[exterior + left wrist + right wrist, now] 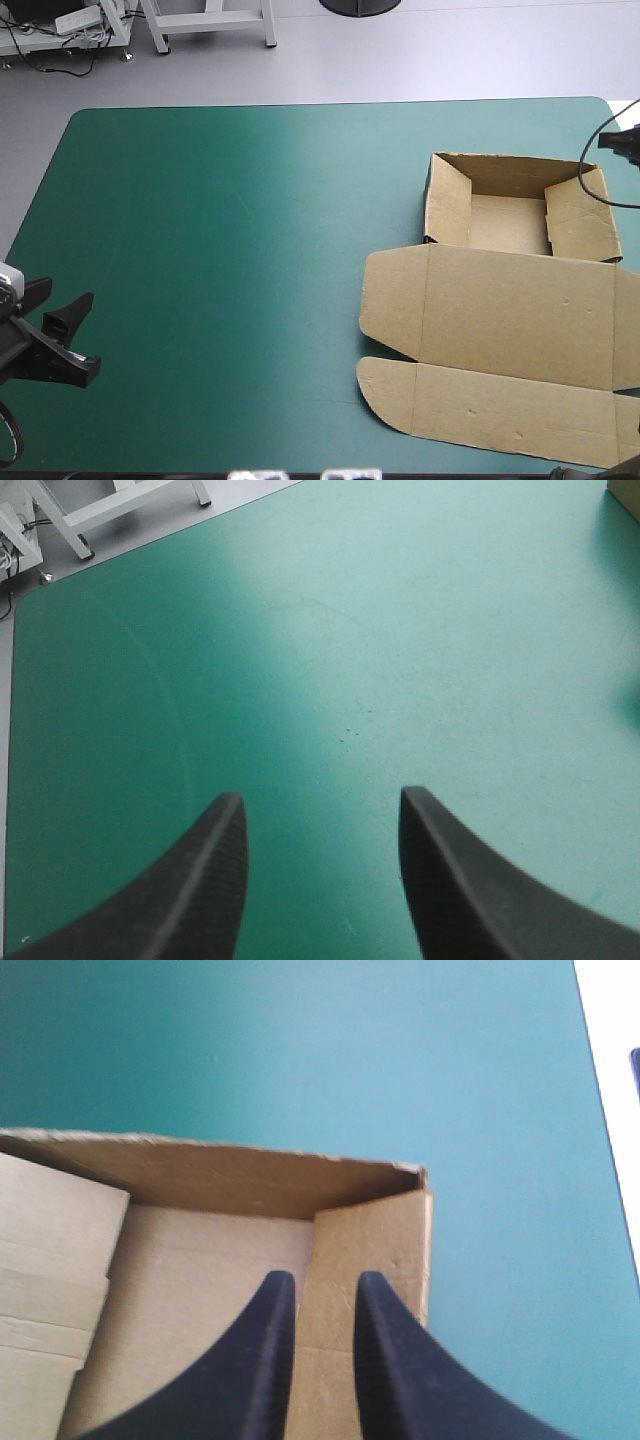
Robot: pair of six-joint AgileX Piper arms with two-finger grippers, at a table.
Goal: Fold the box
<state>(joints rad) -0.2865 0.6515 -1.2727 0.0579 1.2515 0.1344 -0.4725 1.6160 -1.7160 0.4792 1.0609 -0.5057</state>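
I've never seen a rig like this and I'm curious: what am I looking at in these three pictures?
A robot with two arms stands at a table with a teal-green cover. Each arm ends in a gripper: two black fingers that pinch. One picture looks down from above and behind the robot; the other two come from cameras on the wrists. On it lies a brown box of board: its far part is an open tray, its lid lies flat. The left gripper hangs open over bare cover near the table's left edge. The right gripper hovers above the tray, fingers slightly apart. Neither seems to hold anything.
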